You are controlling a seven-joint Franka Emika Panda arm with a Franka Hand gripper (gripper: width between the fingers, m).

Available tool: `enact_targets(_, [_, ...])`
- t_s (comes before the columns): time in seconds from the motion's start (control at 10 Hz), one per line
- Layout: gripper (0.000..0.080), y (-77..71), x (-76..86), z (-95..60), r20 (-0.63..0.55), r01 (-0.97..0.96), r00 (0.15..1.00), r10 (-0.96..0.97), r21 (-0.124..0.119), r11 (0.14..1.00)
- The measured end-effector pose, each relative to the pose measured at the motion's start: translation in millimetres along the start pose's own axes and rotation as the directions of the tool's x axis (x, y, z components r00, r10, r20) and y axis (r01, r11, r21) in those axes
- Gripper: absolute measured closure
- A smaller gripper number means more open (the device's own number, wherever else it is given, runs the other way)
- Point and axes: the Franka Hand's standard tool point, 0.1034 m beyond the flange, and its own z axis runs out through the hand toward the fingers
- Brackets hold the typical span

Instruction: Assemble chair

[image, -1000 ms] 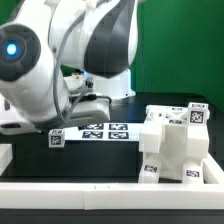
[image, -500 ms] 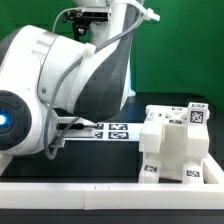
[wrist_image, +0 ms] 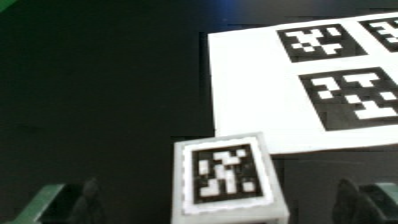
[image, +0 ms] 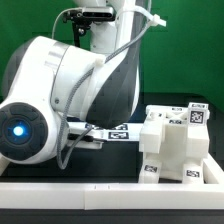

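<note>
Where the arm fills the exterior view: its white body (image: pixel 60 110) blocks the near left, and the gripper itself is hidden behind it.
Gripper: in the wrist view the fingertips (wrist_image: pixel 54 205) sit far apart at both corners, jaws wide, gripping nothing (wrist_image: pixel 210 205).
Loose chair piece: only the wrist view shows this small white tagged block (wrist_image: pixel 228 178), between the fingers, touching neither.
Marker board: just beyond the block (wrist_image: pixel 294 85); the exterior view shows only a strip of it (image: pixel 118 132).
Chair: the joined white blocky body (image: pixel 175 145) stands at the exterior view's right, on the black table (image: pixel 110 160).
</note>
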Motion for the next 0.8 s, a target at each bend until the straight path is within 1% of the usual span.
enact_targets(0.1, [0.0151, 1.4, 2.6, 1.5, -0.011, 0.005, 1.0, -0.005, -0.002, 1.0])
enact_targets(0.4, [0.0162, 2.3, 3.4, 2.0, -0.012, 0.003, 1.0, -0.003, -0.001, 1.0])
enact_targets(0.5, [0.0329, 2.6, 3.4, 2.2, -0.012, 0.003, 1.0, -0.003, -0.001, 1.0])
enact_targets(0.6, [0.0523, 2.8, 3.4, 2.3, -0.012, 0.003, 1.0, -0.003, 0.0, 1.0])
enact_targets(0.8, [0.0519, 0.6, 0.7, -0.4, -0.032, 0.003, 0.999, -0.003, -0.002, 1.0])
